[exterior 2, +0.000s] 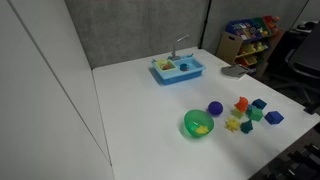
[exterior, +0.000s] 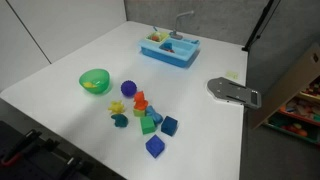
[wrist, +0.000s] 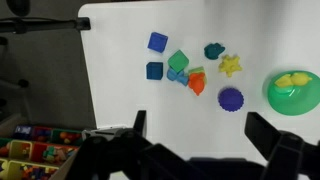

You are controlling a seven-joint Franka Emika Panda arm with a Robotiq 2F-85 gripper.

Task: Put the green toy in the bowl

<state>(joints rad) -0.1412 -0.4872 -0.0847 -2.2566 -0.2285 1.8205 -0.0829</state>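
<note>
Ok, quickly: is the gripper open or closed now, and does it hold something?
Gripper: open, holding nothing. The green toy lies on the table.

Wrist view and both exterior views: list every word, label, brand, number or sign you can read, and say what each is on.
Readable text: none in any view.
Green toy, bowl, light-blue tub: plain surfaces, no print visible.
Toy shelf in the background: any labels are too small and blurred to read.
Grey plate at the table edge: no marking legible.
</note>
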